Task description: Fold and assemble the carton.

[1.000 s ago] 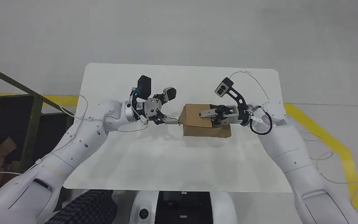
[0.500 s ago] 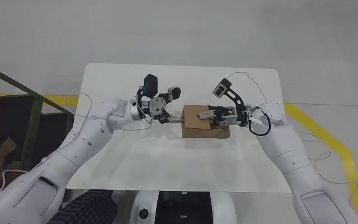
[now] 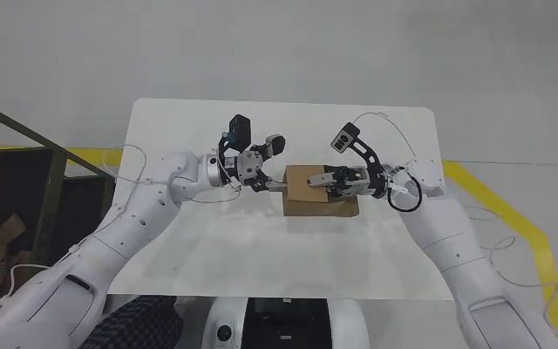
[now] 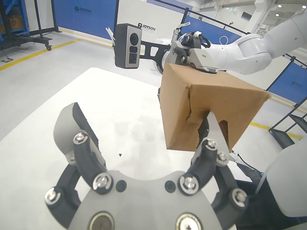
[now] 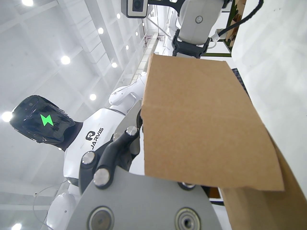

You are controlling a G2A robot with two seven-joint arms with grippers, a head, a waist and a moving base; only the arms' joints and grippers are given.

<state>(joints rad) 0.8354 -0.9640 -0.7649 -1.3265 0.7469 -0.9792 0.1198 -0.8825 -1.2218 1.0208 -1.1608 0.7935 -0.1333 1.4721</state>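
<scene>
A brown carton [image 3: 319, 190] is held up in the air over the middle of the white table [image 3: 174, 253], its long side running across. My right gripper [image 3: 319, 177] lies over the carton's top from the right and is shut on its upper panel [image 5: 203, 125]; one finger [image 5: 127, 137] shows beside the cardboard and the other is hidden behind it. My left gripper [image 3: 272, 166] is open at the carton's left end. In the left wrist view, one fingertip [image 4: 212, 123] pokes into the folded end flap of the carton [image 4: 203, 101], while the other finger [image 4: 76, 123] hangs free over the table.
A dark green frame holding cardboard scraps [image 3: 22, 218] stands on the floor left of the table. Bare tabletop lies in front of and behind the carton. Yellow floor lines [image 3: 475, 179] run past the table's right side.
My left arm has moved right toward the carton, bringing its lower finger against the end flap. The carton and the right gripper have barely shifted.
</scene>
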